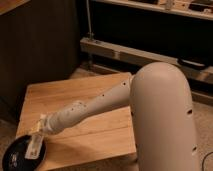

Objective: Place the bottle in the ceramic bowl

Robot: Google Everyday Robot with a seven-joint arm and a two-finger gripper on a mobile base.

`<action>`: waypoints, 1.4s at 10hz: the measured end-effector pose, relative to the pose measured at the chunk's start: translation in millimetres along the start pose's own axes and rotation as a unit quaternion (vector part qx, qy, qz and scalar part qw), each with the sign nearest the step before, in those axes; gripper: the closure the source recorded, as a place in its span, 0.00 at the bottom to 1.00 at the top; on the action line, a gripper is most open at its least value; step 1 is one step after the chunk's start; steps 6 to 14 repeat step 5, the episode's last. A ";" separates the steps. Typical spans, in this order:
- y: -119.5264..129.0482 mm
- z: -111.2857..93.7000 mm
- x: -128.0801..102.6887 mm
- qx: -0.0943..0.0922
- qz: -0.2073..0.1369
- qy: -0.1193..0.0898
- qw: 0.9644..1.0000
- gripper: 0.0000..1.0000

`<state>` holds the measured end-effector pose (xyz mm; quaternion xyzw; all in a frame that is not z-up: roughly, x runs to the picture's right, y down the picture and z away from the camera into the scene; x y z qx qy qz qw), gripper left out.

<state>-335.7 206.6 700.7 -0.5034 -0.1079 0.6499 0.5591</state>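
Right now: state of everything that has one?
bottle: lying flat in the ceramic bowl, at the gripper's tip.
ceramic bowl: upright at the table's front left corner, holding the bottle.
gripper: low over the bowl's rim, right above the bottle.
wooden table: standing, arm stretched across it.

Warm, dim light lies on the wooden table [75, 92]; the far side is dark. The gripper [38, 132] hangs near left, over the black bowl [11, 159].
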 end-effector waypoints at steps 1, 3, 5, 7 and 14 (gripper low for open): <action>-0.8 -0.6 -0.5 0.000 0.001 -0.001 1.000 0.20; -0.2 -0.1 -0.1 0.000 0.000 0.000 1.000 0.20; -0.9 -0.8 -0.7 0.000 0.001 -0.001 1.000 0.20; -0.9 -0.8 -0.7 0.000 0.001 -0.001 1.000 0.20; -0.9 -0.8 -0.7 0.000 0.001 -0.001 1.000 0.20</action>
